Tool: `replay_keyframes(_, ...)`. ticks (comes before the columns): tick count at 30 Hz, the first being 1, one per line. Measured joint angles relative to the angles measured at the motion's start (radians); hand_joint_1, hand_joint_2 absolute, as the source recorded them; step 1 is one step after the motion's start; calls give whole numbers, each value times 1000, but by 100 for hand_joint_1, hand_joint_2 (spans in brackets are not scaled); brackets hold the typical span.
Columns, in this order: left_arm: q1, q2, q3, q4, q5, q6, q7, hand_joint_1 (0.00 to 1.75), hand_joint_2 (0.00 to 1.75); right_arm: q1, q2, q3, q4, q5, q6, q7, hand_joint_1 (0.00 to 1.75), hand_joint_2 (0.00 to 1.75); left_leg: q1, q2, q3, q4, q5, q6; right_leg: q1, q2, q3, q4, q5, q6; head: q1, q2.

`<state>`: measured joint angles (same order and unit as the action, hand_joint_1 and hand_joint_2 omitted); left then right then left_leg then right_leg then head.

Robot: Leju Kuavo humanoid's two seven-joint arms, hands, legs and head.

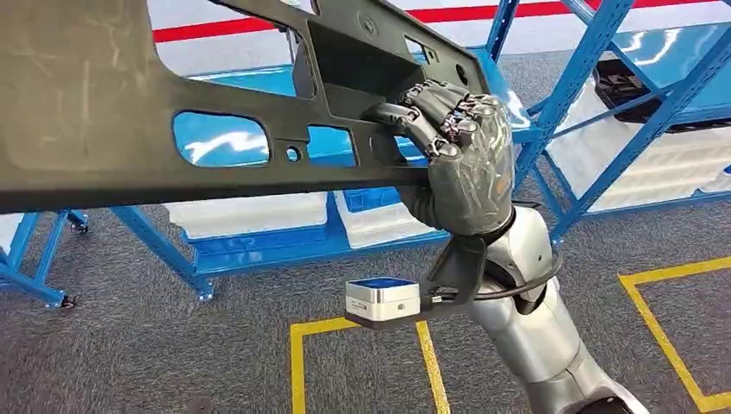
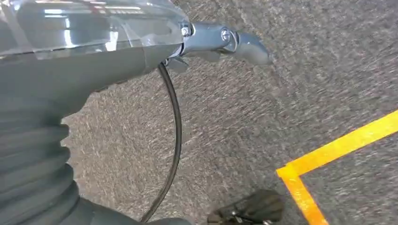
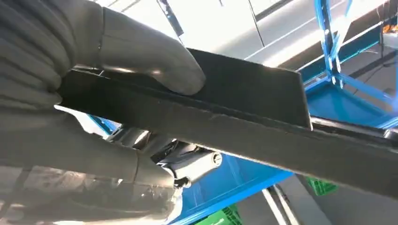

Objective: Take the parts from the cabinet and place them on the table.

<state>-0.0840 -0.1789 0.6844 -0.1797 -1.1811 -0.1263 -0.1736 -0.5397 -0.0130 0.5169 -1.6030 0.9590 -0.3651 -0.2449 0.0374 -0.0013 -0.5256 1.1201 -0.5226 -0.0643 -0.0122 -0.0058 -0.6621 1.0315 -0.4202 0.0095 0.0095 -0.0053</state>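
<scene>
Close in front of me, my right hand point(image 1: 457, 147) is gripping the long black panel point(image 1: 129, 112) by the rim of a cutout, carrying it raised before the blue racks point(image 1: 595, 95). It is looking stiff, fairly light but unwieldy. I am seeing no readable writing. My left hand point(image 2: 42, 140) is holding nothing.

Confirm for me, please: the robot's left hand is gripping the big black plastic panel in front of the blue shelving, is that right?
Not quite: it is the right hand that grips the black panel, not the left. The head view shows that arm coming in from the right with its fingers curled over the panel's edge, and the right wrist view shows the thumb pressed on it. The blue shelving does stand behind.
</scene>
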Motion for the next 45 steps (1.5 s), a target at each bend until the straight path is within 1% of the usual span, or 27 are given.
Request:
replay_keyframes(1,-1,0,0,0,-2,0,0,0,175,0,0,-3,0,0,0,0,175,175,-10,-5,42,-75,-37,3,1,0,-9,12,4,4,-2,0)
replay_keyframes(2,-1,0,0,0,-2,0,0,0,175,2,0,-5,0,0,0,0,175,175,-9,-8,39,-84,-48,13,2,-1,-14,13,16,9,-1,0)
replay_keyframes(5,7,0,0,1,-4,0,2,0,175,11,-1,-9,0,-1,0,0,175,175,-11,-5,13,-74,-26,42,-1,-1,-22,13,32,22,3,0)
replay_keyframes(7,8,0,1,1,-5,0,2,0,175,13,-2,-10,0,-2,0,0,175,175,-13,-1,-12,-72,-4,61,-2,1,-41,73,-72,28,11,0)
replay_keyframes(9,7,1,1,0,-6,0,2,0,175,14,-2,-11,0,-1,0,0,175,175,-17,1,-45,-71,22,66,-2,1,-72,221,-179,28,19,0)
replay_keyframes(10,7,1,1,0,-6,0,2,0,175,16,-2,-11,0,-1,0,0,175,175,-19,2,-62,-71,34,67,-2,1,-78,284,-196,28,21,0)
replay_keyframes(12,7,1,1,0,-9,-6,0,0,175,19,-3,-11,0,1,2,1,175,175,-23,3,-95,-70,59,66,1,1,-48,302,-145,25,28,0)
replay_keyframes(14,6,1,1,0,-10,-6,-1,0,175,19,-3,-11,0,3,2,2,175,175,-27,2,-123,-70,82,65,8,2,50,188,-81,10,35,0)
replay_keyframes(16,5,-3,1,0,-12,-8,-1,0,175,17,-3,-14,-6,5,2,3,175,175,-30,-1,-136,-69,99,58,23,8,184,-1,-124,-11,38,0)
replay_keyframes(17,4,-3,1,0,-12,-7,-2,0,175,16,-3,-17,-9,5,2,3,175,175,-28,0,-140,-73,112,52,24,9,200,-37,-140,-8,37,0)
replay_keyframes(20,6,-3,0,1,-15,-8,0,0,175,23,-5,-20,-9,10,3,4,175,175,-28,-2,-148,-88,146,34,25,10,171,-43,-109,-15,35,0)
replay_keyframes(22,7,-3,0,1,-16,-9,0,0,175,23,-5,-22,-10,10,3,4,175,175,-23,-1,-166,-38,52,33,13,3,150,-46,-86,-23,25,0)
replay_keyframes(24,5,-3,-1,1,-17,-9,0,0,175,23,-6,-24,-10,11,3,5,175,175,-21,-2,-189,101,-70,30,14,2,124,-46,-60,-31,14,0)
replay_keyframes(25,4,-3,-1,1,-18,-9,0,0,175,23,-6,-25,-10,12,3,5,175,175,-21,-2,-196,168,-95,27,14,2,108,-44,-48,-31,13,0)
replay_keyframes(27,3,-3,-1,1,-19,-9,0,0,175,26,-7,-25,-10,16,3,5,175,175,-17,-2,-174,221,-47,22,12,1,69,-39,-21,-28,6,0)
replay_keyframes(29,1,-3,-1,1,-20,-9,0,0,175,26,-10,-28,-11,18,5,7,175,175,-10,-1,-88,124,26,14,6,1,31,-25,-2,-17,5,0)
replay_keyframes(30,-2,-3,-2,1,-20,-9,0,0,175,26,-10,-31,-15,19,6,8,175,175,-5,0,-27,42,23,10,6,1,16,-12,3,-10,4,0)
replay_keyframes(31,-7,-5,-2,0,-20,-9,-1,0,175,25,-11,-34,-20,20,7,8,175,175,-6,2,29,-47,-16,5,11,1,1,1,6,-6,0,0)
replay_keyframes(32,-9,-5,-2,0,-20,-9,-1,0,175,24,-11,-36,-25,21,8,9,175,175,-9,-3,52,-92,-48,16,12,-1,-7,9,14,-1,2,0)
replay_keyframes(35,-3,-8,-3,1,-20,-10,-1,0,175,23,-14,-38,-27,22,13,11,175,175,-15,-4,23,-81,-29,35,11,-1,-13,6,45,15,4,0)
replay_keyframes(36,-5,-15,-3,2,-20,-13,-1,0,175,24,-16,-40,-27,22,18,12,175,175,-12,5,13,-81,-15,47,4,1,-23,12,24,21,1,0)
replay_keyframes(39,-5,-15,-3,2,-21,-16,-1,0,175,22,-21,-42,-27,23,20,14,175,175,-13,5,-33,-81,22,62,3,2,-65,175,-149,29,16,0)
replay_keyframes(40,-5,-16,-3,2,-23,-18,-1,0,175,23,-21,-42,-27,23,20,14,175,175,-13,5,-50,-81,30,63,1,2,-81,250,-181,30,19,0)
replay_keyframes(41,-4,-16,-3,2,-23,-18,-1,0,175,24,-22,-42,-27,23,21,14,175,175,-12,6,-66,-81,42,62,1,2,-86,303,-176,31,21,0)
replay_keyframes(42,-4,-16,-3,2,-24,-19,-2,0,175,25,-23,-42,-27,23,21,14,175,175,-12,8,-81,-81,54,61,0,2,-76,317,-139,32,26,0)
replay_keyframes(44,-3,-16,-4,2,-26,-19,-2,0,175,26,-24,-42,-27,23,21,15,175,175,-10,8,-107,-80,74,55,0,2,-10,249,-58,30,31,0)
replay_keyframes(45,-3,-16,-5,2,-26,-19,-2,0,175,26,-24,-42,-27,23,21,15,175,175,-9,8,-115,-80,83,51,0,2,54,164,-50,28,34,0)
